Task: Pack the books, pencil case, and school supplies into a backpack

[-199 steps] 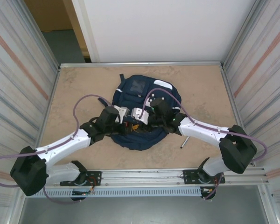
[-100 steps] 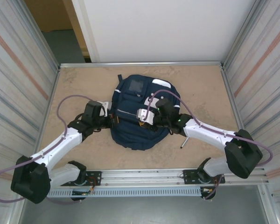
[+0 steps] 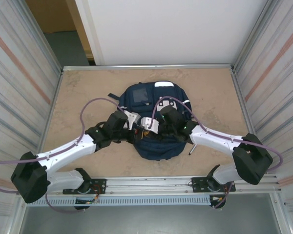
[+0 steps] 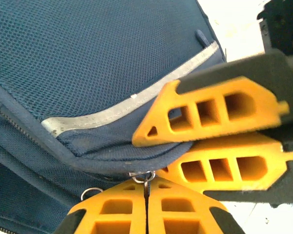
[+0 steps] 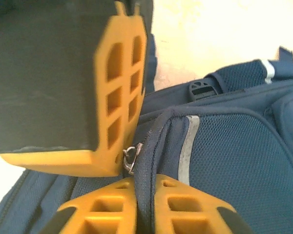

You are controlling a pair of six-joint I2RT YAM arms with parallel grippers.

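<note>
Navy backpack (image 3: 158, 148), mesh weave, silver-grey reflective stripe (image 4: 136, 100). Orange left pincer (image 4: 146, 187), orange right pincer (image 5: 136, 187). Mottled beige table (image 3: 88, 87).

The backpack (image 3: 154, 95) lies central on the table (image 3: 88, 90), a pen (image 3: 192, 148) beside its right.

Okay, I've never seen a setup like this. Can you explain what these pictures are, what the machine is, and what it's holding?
It is a robot: a left arm and a right arm bolted at the near edge of a table. One picture looks down from above. The other two come from small cameras on each wrist, so the big orange fingers are grippers seen up close. A navy backpack lies on the table, with what looks like a pale pen beside it. The left gripper is shut on a small metal zip pull. The right gripper is shut on the backpack's edge right next to it.
</note>
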